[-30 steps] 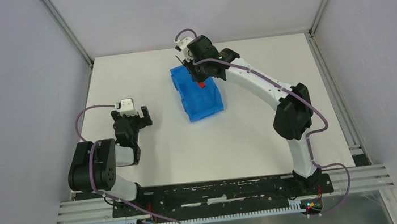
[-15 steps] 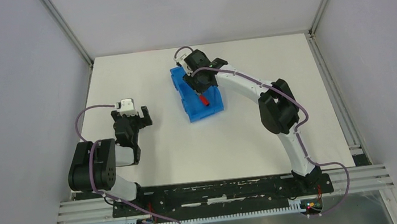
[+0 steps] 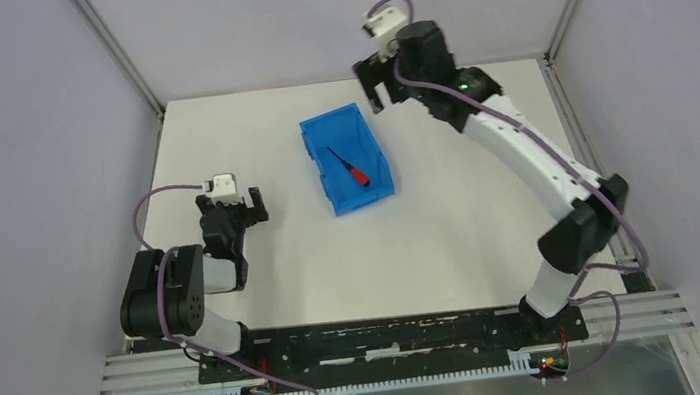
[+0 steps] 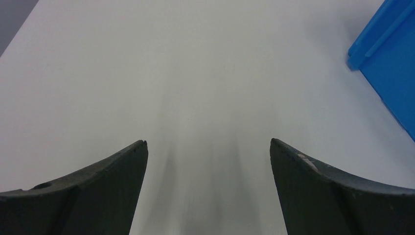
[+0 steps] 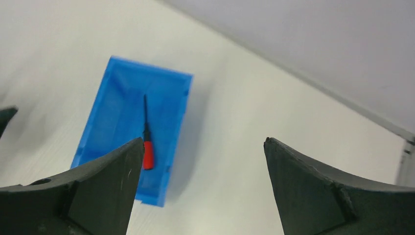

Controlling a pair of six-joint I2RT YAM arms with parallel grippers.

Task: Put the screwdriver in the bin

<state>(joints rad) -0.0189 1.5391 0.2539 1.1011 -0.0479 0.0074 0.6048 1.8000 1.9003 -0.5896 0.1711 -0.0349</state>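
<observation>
The screwdriver [image 3: 350, 167], with a red handle and a thin black shaft, lies loose and slantwise on the floor of the blue bin [image 3: 316, 161] at mid-table. My right gripper [image 3: 381, 91] hangs high, behind and to the right of the bin, open and empty. From the right wrist view I look down on the bin [image 5: 177, 115] and the screwdriver [image 5: 148, 154] past the open right gripper [image 5: 204, 138]. My left gripper [image 3: 231, 205] rests open over bare table left of the bin. In the left wrist view the left gripper [image 4: 208, 141] holds nothing, and a bin corner [image 4: 386, 58] shows at the right.
The white tabletop [image 3: 449, 216] is walled by grey panels with metal corner posts [image 3: 117, 55]. A metal rail [image 3: 394, 338] carrying both arm bases runs along the near edge.
My right gripper opened and let the screwdriver drop into the bin, then rose and swung back to the right, away from the bin. The left arm stayed still.
</observation>
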